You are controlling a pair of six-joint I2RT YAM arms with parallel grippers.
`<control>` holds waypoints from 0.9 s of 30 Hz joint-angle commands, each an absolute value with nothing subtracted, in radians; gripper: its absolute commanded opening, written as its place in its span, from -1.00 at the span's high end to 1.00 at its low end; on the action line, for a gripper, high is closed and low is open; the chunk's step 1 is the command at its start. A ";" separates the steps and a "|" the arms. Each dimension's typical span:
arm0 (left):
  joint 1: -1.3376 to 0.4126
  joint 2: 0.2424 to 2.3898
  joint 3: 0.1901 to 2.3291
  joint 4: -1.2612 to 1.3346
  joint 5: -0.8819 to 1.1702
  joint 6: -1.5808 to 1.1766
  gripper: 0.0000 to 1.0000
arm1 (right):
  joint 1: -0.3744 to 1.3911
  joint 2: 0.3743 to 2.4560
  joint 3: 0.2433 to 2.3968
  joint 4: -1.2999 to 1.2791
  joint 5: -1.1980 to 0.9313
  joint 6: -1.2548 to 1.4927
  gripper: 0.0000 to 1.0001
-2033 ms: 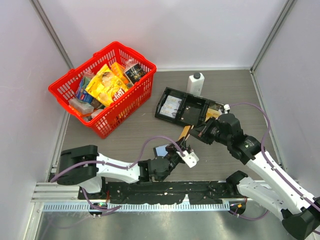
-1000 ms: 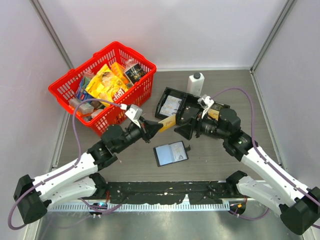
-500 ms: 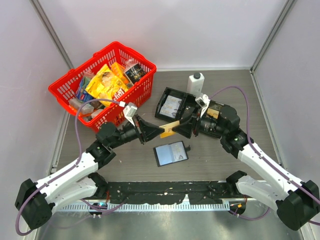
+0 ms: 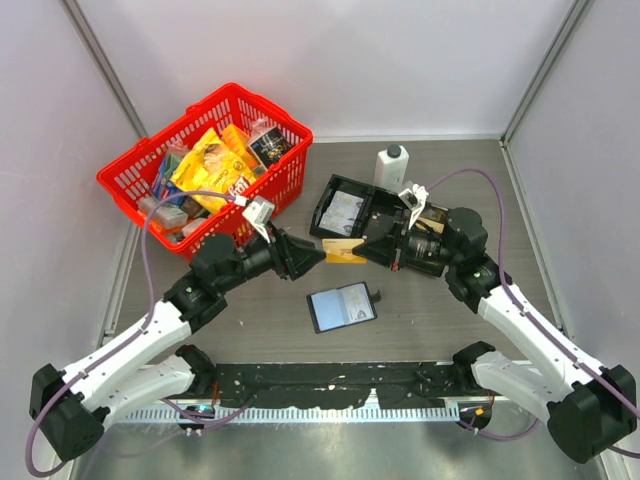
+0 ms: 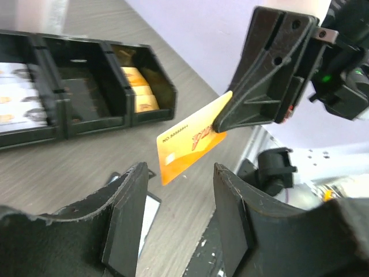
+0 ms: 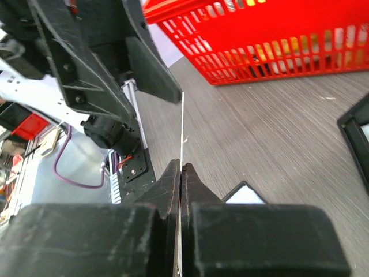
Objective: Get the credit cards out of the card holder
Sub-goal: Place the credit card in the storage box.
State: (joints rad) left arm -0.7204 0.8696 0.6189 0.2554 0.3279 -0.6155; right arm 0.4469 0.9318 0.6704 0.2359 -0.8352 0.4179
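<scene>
A golden-yellow credit card (image 4: 343, 250) hangs in the air between the two arms, pinched at its right edge by my right gripper (image 4: 368, 250), which is shut on it. In the left wrist view the card (image 5: 190, 138) floats just beyond my left gripper (image 5: 179, 219), whose jaws stand open and apart from it. The right wrist view shows the card (image 6: 181, 130) edge-on as a thin line. The card holder (image 4: 342, 306) lies open on the table below, light inner faces up, and peeks in beside my right fingers (image 6: 245, 193).
A long black three-compartment tray (image 4: 372, 205) lies behind, with yellow cards (image 5: 138, 86) in its right bin and light cards in its left. A white bottle (image 4: 391, 167) stands behind it. A red basket (image 4: 271, 108) full of packets sits at the back left.
My left gripper has opened and let go of the yellow card. My right gripper has shut on the card's other edge and now holds it alone.
</scene>
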 commanded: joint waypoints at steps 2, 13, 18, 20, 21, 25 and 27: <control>-0.723 0.844 0.802 -0.095 0.105 -0.486 -0.23 | 0.422 0.911 0.768 0.007 -0.708 0.387 0.98; -0.661 0.880 0.956 -0.483 -0.206 -0.410 -0.81 | 0.302 0.928 0.920 -0.567 -0.152 0.360 0.99; -0.604 0.899 0.904 -0.506 -0.169 -0.410 -0.99 | 0.160 0.963 0.956 -0.646 -0.023 0.367 0.98; -0.603 0.904 0.897 -0.525 -0.138 -0.408 -0.99 | 0.100 0.991 0.959 -0.646 -0.018 0.354 0.98; -0.604 0.899 0.893 -0.526 -0.126 -0.407 -0.99 | 0.081 1.020 0.960 -0.644 -0.029 0.354 0.98; -0.603 0.881 0.881 -0.525 -0.144 -0.403 -0.99 | 0.031 1.106 0.954 -0.585 -0.060 0.348 0.98; -0.603 0.877 0.879 -0.525 -0.152 -0.403 -0.99 | 0.029 1.147 0.943 -0.533 -0.092 0.350 0.97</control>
